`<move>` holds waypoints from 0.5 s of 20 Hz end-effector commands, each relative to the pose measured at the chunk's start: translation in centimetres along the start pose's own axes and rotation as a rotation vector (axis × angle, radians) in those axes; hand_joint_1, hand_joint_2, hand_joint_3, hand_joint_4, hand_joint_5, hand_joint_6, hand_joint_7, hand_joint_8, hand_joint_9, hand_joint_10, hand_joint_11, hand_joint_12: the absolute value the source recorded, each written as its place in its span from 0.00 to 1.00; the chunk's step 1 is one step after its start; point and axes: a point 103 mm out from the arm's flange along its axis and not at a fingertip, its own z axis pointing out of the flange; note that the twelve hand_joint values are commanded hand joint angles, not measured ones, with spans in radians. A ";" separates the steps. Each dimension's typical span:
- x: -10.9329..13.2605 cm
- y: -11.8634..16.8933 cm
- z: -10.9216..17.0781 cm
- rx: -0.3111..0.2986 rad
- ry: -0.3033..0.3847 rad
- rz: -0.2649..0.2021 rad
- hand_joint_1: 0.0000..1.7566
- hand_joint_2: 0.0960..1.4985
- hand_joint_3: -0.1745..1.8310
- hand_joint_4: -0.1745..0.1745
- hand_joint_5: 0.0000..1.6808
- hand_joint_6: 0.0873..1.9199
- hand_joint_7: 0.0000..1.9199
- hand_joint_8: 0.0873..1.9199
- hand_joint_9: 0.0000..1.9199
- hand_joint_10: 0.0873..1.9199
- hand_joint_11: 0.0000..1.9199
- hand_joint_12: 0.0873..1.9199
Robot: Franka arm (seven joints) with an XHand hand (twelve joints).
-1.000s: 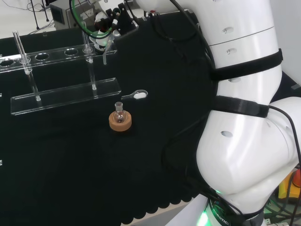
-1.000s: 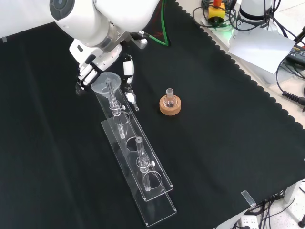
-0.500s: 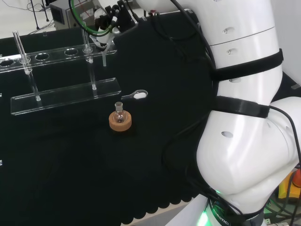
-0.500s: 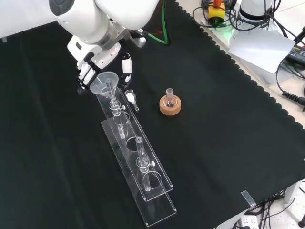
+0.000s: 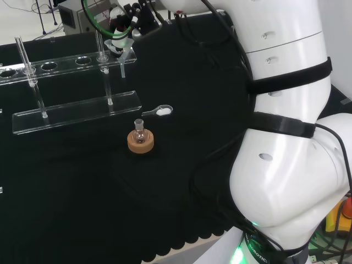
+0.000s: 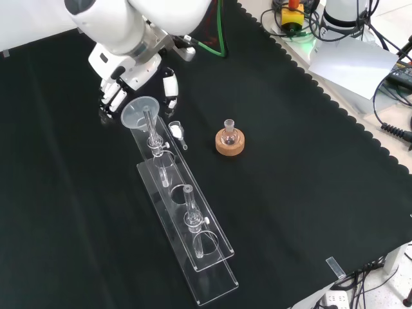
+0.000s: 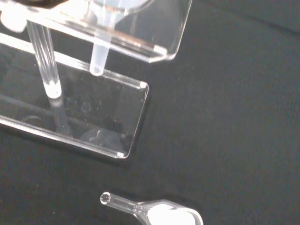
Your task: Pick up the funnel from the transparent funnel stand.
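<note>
The funnel sits apparently between the hand's fingers.

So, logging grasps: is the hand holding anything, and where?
Cannot be told: the hand is at the funnel rim, but contact isn't visible.

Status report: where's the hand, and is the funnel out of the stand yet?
Hand at funnel, fingers either side; grip unclear. Funnel seated in clear stand. Small spoon lies beside stand.
</note>
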 end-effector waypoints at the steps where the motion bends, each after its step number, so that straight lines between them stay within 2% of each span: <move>1: 0.2 -1.3 0.3 0.006 0.013 -0.019 0.34 0.37 0.37 0.41 0.12 0.00 0.04 0.33 0.23 0.32 0.26 0.67; 6: -0.8 -2.4 0.2 -0.003 0.051 -0.038 0.26 0.37 0.31 0.42 0.11 0.00 0.01 0.33 0.19 0.35 0.25 0.68; 10: -1.3 -2.9 -0.2 -0.007 0.055 -0.042 0.23 0.38 0.28 0.43 0.10 0.00 0.00 0.33 0.17 0.37 0.24 0.69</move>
